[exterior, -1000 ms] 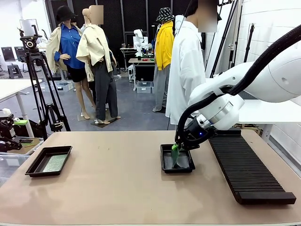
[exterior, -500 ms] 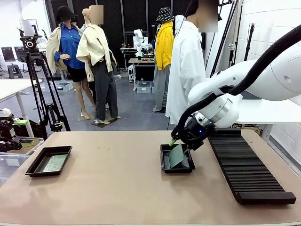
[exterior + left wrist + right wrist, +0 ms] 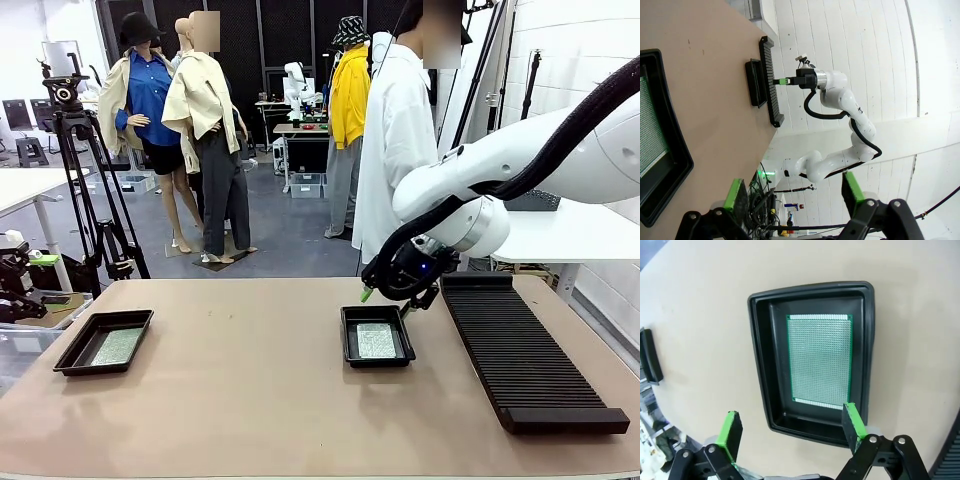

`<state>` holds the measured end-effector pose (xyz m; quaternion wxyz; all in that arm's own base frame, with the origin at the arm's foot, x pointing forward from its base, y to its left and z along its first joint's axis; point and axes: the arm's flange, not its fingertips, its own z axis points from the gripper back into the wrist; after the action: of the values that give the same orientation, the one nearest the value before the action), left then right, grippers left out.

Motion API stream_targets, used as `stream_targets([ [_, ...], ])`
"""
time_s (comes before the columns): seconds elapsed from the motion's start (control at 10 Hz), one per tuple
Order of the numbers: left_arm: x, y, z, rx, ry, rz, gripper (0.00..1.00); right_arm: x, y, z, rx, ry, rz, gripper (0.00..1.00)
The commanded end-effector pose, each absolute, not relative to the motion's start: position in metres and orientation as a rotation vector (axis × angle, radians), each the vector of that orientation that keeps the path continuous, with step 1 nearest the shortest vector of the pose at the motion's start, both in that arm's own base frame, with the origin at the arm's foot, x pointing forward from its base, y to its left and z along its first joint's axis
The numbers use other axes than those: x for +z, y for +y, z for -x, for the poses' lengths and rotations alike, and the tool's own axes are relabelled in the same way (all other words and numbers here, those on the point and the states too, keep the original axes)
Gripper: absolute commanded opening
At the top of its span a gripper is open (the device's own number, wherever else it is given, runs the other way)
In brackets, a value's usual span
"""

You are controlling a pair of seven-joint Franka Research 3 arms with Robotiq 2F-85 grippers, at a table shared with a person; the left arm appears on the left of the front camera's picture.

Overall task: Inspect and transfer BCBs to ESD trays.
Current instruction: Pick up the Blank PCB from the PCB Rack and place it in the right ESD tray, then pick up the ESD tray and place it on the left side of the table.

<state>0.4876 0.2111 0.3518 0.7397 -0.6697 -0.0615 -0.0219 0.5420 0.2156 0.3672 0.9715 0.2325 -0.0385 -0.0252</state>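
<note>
The right gripper (image 3: 792,427) was open and held nothing. Right below it, a green board (image 3: 820,360) lay flat on the floor of a black tray (image 3: 760,365). The board did not touch the green pads (image 3: 852,422).

The left gripper (image 3: 795,192) was open too and empty. Beside it sat the other tray (image 3: 670,150), with another board (image 3: 650,130) inside.

The board looked thin, light and stiff. It could probably snap or scratch, so a soft pinch on its bare edges seemed best. Lying flat, it looked hard to get under.
</note>
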Motion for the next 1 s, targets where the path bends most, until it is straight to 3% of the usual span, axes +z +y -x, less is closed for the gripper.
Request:
stream_targets([
  [0.0, 0.3538, 0.2115, -0.4878, -0.051, -0.139, 1.469, 1.0, 0.3722, 0.22, -0.5354, -0.052, -0.063, -0.408, 1.0],
  [0.9, 0.3538, 0.2115, -0.4878, -0.051, -0.139, 1.469, 1.0, 0.3699, 0.2171, -0.5397, -0.04, -0.073, -0.431, 1.0],
])
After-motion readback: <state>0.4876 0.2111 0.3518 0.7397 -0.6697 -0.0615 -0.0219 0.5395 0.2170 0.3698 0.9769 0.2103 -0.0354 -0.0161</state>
